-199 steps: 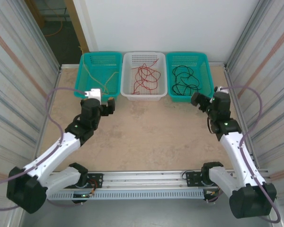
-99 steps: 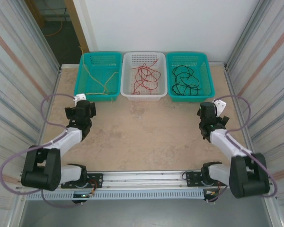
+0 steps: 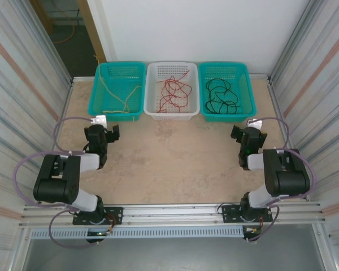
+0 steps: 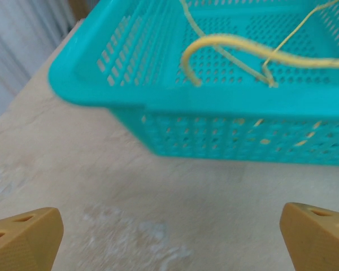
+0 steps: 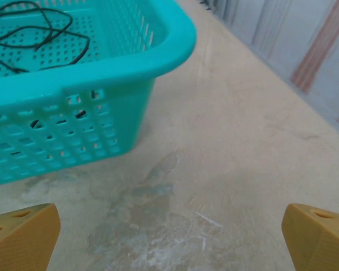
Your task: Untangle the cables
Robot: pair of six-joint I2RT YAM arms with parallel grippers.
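Top external, red cable [image 3: 172,92] in white basket [image 3: 170,116]

open worktop [image 3: 175,164] runs between the folded left arm [image 3: 62,179] and right arm [image 3: 283,172]; three baskets [image 3: 171,115] line its far edge, and corrugated walls [image 3: 22,101] close in both sides.

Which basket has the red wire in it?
The white middle basket. The left teal basket holds yellow wire, the right teal basket black wire.

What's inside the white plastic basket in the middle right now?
A loose heap of thin red cable lies in the white perforated basket. The floor beneath its loops is visible.
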